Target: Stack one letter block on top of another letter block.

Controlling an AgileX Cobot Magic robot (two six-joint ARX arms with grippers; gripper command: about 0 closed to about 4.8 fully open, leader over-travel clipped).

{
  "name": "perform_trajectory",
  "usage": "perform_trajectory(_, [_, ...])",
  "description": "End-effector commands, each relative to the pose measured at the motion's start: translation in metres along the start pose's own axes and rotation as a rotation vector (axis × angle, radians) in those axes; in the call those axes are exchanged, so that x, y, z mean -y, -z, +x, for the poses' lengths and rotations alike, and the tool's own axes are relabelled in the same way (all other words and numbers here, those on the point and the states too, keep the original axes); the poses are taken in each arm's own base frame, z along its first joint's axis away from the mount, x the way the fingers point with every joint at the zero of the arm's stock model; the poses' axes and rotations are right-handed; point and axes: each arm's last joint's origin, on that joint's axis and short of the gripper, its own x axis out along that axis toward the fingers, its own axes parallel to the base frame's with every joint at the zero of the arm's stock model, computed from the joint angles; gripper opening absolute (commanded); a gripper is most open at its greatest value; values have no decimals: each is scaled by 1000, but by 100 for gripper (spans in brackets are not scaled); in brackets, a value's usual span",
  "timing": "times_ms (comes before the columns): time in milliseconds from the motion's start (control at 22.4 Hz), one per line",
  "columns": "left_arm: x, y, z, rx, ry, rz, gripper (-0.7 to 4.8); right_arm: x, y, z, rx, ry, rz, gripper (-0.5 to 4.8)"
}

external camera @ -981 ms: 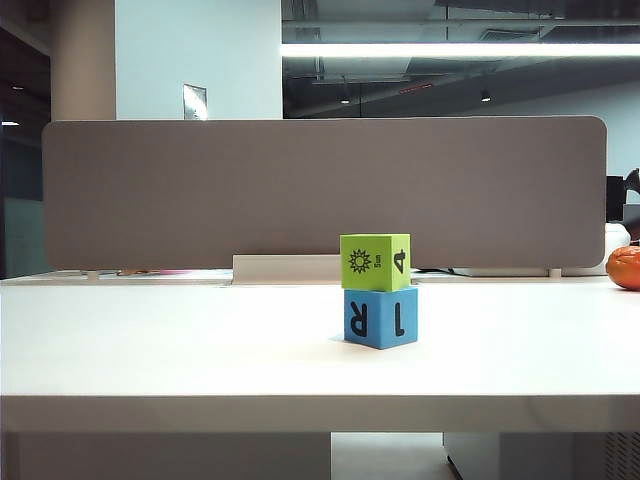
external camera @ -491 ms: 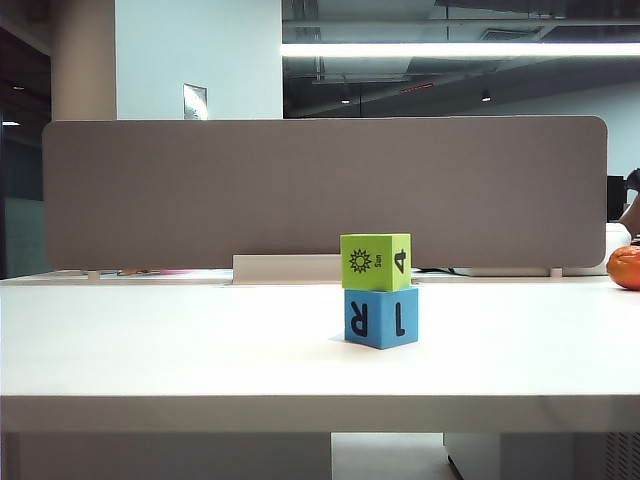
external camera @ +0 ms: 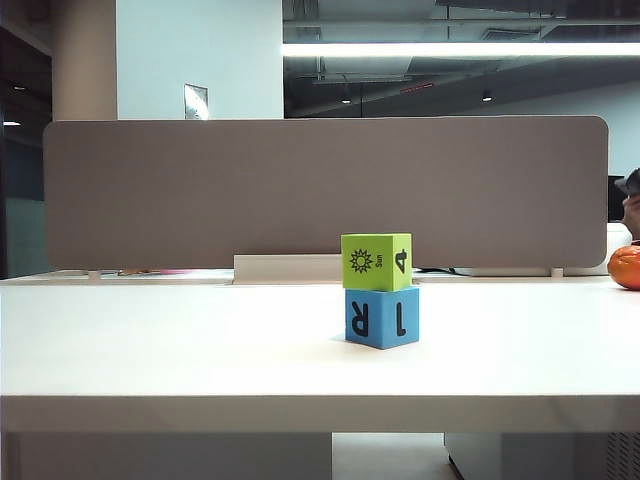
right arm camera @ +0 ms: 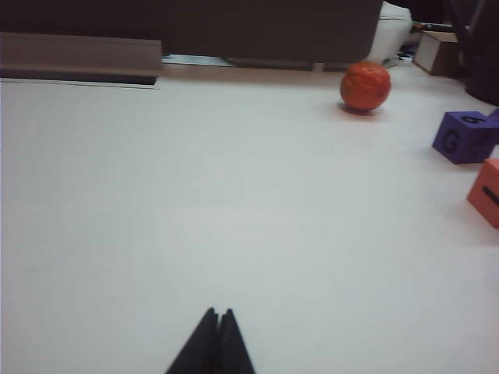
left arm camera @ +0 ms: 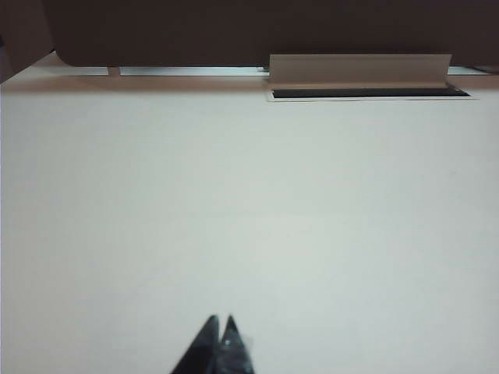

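Green block [external camera: 376, 262] sits squarely on top of blue block [external camera: 381, 317], touching it, upright, edges nearly flush, both right of centre on white table [external camera: 150, 350] in the exterior view. Nearest first: left gripper [left arm camera: 221, 327] low over bare table, fingers pressed together to a single point, holding nothing; no block anywhere ahead of it in its wrist view. Right gripper [right arm camera: 217, 319] likewise low over the table, fingers shut tip to tip, empty. Neither arm visible in the exterior view, so both well back from the stack and neither touching it. Cannot tell from the wrist views which gripper lies closer to the stack, since neither shows it. Farther out in the right wrist view: orange ball [right arm camera: 365, 86], purple block [right arm camera: 465, 135] marked G, and edge of a red block [right arm camera: 486, 192], all well apart from the fingers. Beyond the stack, grey divider panel [external camera: 320, 190] along the far table edge. Judged from how the blocks rest, stacking looks done; no coming grasp called for, only keeping clear of the stack, which would topple from a sideways nudge.
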Motion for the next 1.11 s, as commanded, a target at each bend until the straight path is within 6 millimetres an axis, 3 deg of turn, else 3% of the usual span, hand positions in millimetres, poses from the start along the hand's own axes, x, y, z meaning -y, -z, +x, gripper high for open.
perform_trajectory(45, [1,-2,0,15,18,10,-6,2,0,1,10,16,5,-5])
perform_trajectory(669, [1,-2,0,18,17,10,-6,1,4,1,-27,12,-2,-1])
perform_trajectory(1115, [1,-11,-1,106,20,19,-6,1,-7,0,87,-3,18,-1])
